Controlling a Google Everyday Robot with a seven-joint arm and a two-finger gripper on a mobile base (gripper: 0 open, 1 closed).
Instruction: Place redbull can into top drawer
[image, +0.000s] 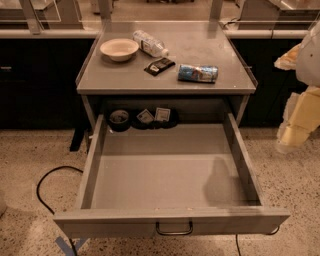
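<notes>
The redbull can (198, 73) lies on its side on the grey tabletop (125, 80), near the front right edge; it is blue and silver with a reddish mark. Below it the top drawer (165, 175) is pulled wide open, with its dark loop handle (174, 229) on the front panel. My gripper (295, 127) hangs at the right edge of the view, beside the drawer's right wall. It is higher than the tabletop and well to the right of the can. It holds nothing that I can see.
On the tabletop are a cream bowl (119, 49), a clear water bottle (150, 44) lying down and a dark snack packet (159, 66). A few small dark items (142, 118) sit at the drawer's back. A black cable (45, 187) loops on the floor at left.
</notes>
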